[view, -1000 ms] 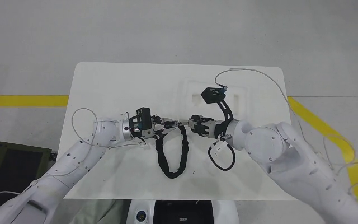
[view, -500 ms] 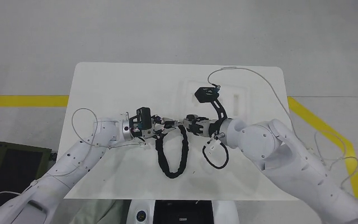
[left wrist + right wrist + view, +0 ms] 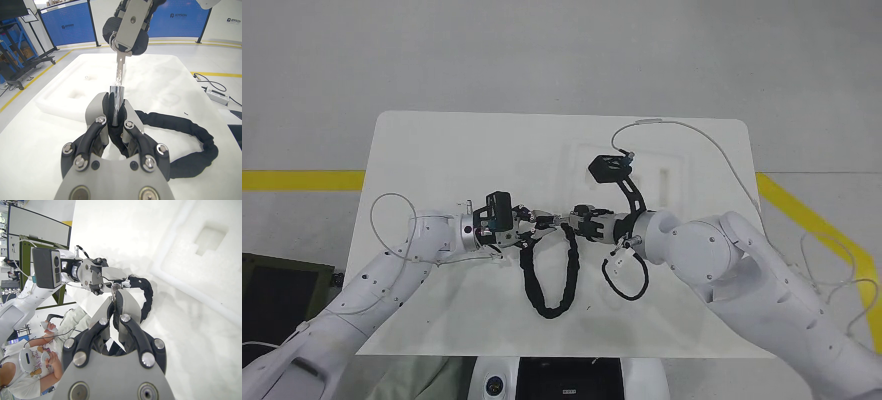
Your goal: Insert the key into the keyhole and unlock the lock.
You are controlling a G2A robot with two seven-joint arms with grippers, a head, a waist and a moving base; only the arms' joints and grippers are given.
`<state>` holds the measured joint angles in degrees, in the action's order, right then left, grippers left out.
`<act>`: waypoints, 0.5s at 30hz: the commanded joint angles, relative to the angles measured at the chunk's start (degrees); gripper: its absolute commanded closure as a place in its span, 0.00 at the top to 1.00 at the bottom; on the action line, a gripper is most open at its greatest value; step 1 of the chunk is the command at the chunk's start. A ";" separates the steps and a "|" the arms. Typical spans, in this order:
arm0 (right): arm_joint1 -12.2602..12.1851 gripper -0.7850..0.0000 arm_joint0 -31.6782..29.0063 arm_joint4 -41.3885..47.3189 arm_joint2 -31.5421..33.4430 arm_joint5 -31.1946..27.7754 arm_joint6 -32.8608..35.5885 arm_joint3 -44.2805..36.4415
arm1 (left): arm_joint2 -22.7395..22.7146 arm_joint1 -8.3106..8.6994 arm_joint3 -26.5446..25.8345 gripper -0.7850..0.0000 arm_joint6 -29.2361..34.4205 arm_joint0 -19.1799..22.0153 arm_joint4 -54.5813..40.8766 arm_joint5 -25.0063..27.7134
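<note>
The left gripper (image 3: pixel 115 106) is clamped on the chrome lock (image 3: pixel 117 100) above the table (image 3: pixel 442 160), its black cable (image 3: pixel 191 132) lying looped on the surface. The right gripper (image 3: pixel 115 302) pinches the key (image 3: pixel 120 72), whose tip meets the keyhole (image 3: pixel 117 86), seemingly just inside it.

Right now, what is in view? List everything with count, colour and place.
key: 1, silver, in the right gripper, tip at the lock's end
lock: 1, chrome cylinder, in the left gripper
loop: 1, black sleeve, runs from the lock and lies on the table
foam tray: 1, white, on the table
table: 1, white
left gripper: 1, shut on lock
right gripper: 1, shut on key
</note>
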<state>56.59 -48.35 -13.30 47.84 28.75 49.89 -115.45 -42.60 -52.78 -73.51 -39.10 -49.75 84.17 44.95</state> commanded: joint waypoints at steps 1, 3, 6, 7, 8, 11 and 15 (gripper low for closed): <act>-0.01 0.00 -0.25 0.04 0.54 0.06 0.01 -0.06 | 0.00 0.00 0.00 0.00 0.00 0.00 0.00 0.00; -0.06 0.00 -0.54 -0.19 1.03 0.06 0.24 -0.10 | 0.00 0.00 0.00 0.00 0.00 0.00 0.00 0.00; -0.09 0.00 -0.99 -0.50 1.38 -0.08 0.78 0.15 | 0.00 0.00 0.00 0.00 0.00 0.00 0.00 0.00; -0.07 0.00 -1.08 -0.54 1.37 -0.20 1.08 0.30 | 0.00 0.00 0.00 0.00 0.00 0.00 0.00 0.00; -0.03 0.00 -1.11 -0.50 1.40 -0.33 1.25 0.41 | 0.00 0.00 0.00 0.00 0.00 0.00 0.00 0.00; 0.11 0.00 -1.11 -0.56 1.37 -0.58 1.57 0.60 | 0.00 0.00 0.00 0.00 0.00 0.00 0.00 0.00; 0.35 0.00 -1.00 -0.68 1.26 -0.74 1.75 0.84 | 0.00 0.00 0.00 0.00 0.00 0.00 0.00 0.00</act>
<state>56.88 -49.37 -13.96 49.12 28.05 51.60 -114.67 -42.60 -52.78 -73.51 -39.10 -49.75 84.17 44.95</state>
